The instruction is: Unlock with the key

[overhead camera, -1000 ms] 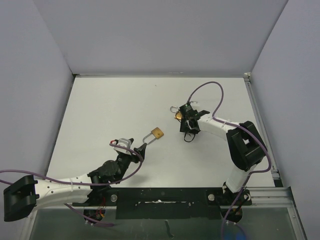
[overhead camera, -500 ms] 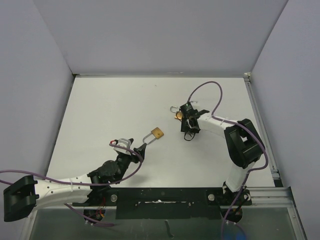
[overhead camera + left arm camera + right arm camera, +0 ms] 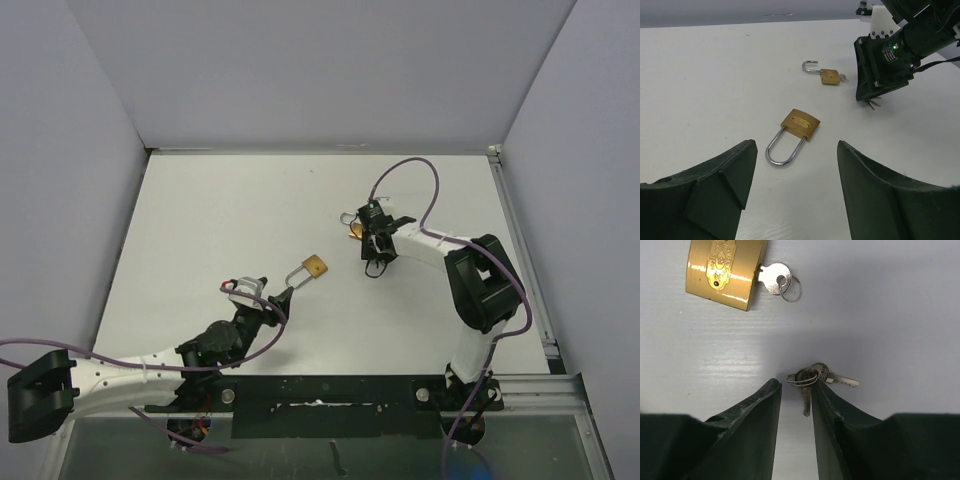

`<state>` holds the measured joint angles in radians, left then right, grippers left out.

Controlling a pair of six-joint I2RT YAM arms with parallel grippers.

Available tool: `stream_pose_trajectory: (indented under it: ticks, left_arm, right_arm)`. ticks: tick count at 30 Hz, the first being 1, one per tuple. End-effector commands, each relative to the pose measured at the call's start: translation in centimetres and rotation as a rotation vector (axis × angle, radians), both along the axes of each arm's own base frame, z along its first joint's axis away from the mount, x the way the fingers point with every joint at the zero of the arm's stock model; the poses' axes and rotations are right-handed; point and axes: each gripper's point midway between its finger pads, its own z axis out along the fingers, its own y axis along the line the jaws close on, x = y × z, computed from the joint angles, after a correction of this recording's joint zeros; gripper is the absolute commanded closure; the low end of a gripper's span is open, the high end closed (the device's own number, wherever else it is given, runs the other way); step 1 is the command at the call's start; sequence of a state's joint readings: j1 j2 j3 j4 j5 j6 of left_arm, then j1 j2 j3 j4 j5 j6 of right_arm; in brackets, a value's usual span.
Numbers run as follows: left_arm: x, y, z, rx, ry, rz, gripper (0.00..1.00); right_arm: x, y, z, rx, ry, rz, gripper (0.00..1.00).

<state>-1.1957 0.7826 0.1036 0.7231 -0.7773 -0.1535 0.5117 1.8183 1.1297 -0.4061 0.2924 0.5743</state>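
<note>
A shut brass padlock (image 3: 800, 123) with a steel shackle lies on the white table (image 3: 200, 230), just ahead of my left gripper (image 3: 796, 150), which is open and empty. That padlock (image 3: 313, 267) also shows in the top view, up and right of the left gripper (image 3: 265, 291). A second brass padlock (image 3: 725, 270), its shackle swung open (image 3: 811, 66), has a key (image 3: 774, 279) in its keyhole. A loose bunch of keys (image 3: 812, 374) lies at the tips of my right gripper (image 3: 793, 385). Its jaws stand narrowly apart, one key blade between them against the right finger.
Grey walls (image 3: 90, 150) enclose the table on three sides. The right arm's gripper (image 3: 882, 65) stands just right of the open padlock in the left wrist view. A purple cable (image 3: 410, 175) loops above the right arm.
My right gripper has shifted slightly left and farther back, and its jaws have narrowed around the key bunch. The left arm and both padlocks have not moved.
</note>
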Motion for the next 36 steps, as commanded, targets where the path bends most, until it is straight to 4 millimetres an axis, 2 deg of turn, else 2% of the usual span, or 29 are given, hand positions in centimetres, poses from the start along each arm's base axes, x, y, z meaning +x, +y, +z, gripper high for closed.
stream_pose_trajectory:
  ticks: [1, 6, 9, 21, 25, 31, 36]
  left_arm:
    - [0.2, -0.1, 1.3, -0.062, -0.019, 0.007, 0.36]
    - [0.2, 0.0, 1.2, -0.065, -0.015, 0.009, 0.36]
    - [0.2, 0.0, 1.2, -0.068, -0.016, 0.009, 0.36]
    - [0.2, 0.2, 0.9, -0.065, -0.009, 0.012, 0.36]
    - [0.2, 0.4, 0.9, -0.066, -0.008, 0.018, 0.36]
    - [0.2, 0.5, 0.9, -0.068, -0.008, 0.019, 0.36]
    - [0.2, 0.4, 1.0, -0.073, -0.010, 0.015, 0.36]
  right_arm:
    - [2.4, 0.7, 2.0, -0.004, -0.082, 0.050, 0.68]
    - [2.3, 0.2, 3.8, -0.013, -0.126, 0.051, 0.59]
    - [2.4, -0.5, 4.2, -0.037, -0.131, 0.056, 0.53]
    - [4.2, 0.0, 2.0, 0.028, -0.108, 0.102, 0.51]
    - [4.3, 0.5, 1.7, 0.129, -0.095, 0.122, 0.51]
    - [2.7, 0.5, 1.3, 0.202, -0.065, 0.118, 0.47]
    - [0.4, 1.5, 0.6, 0.224, -0.026, 0.128, 0.47]
